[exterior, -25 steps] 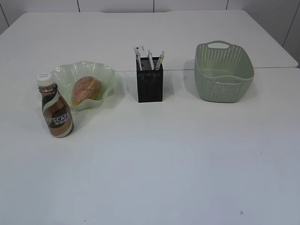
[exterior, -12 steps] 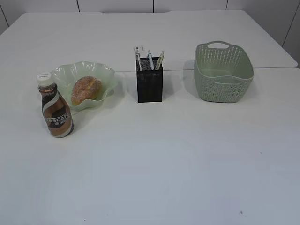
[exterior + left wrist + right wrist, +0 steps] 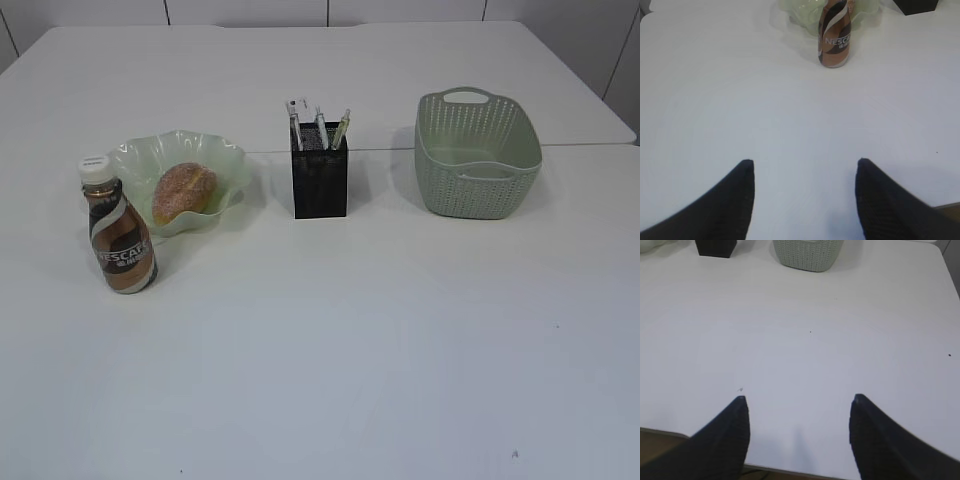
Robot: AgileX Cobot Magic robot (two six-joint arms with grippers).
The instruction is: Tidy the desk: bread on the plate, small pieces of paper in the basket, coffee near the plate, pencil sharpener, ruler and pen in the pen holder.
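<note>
The bread lies in the ruffled green plate at the left of the desk. The coffee bottle stands upright just in front of the plate; it also shows in the left wrist view. The black pen holder at centre holds a pen, the ruler and other items sticking up. The basket stands at the right; no paper shows inside it. My left gripper and right gripper are open, empty, raised near the desk's front edge, and out of the exterior view.
A seam crosses the desk behind the pen holder. The desk's front edge shows under the right gripper. The basket and pen holder show at the top of the right wrist view.
</note>
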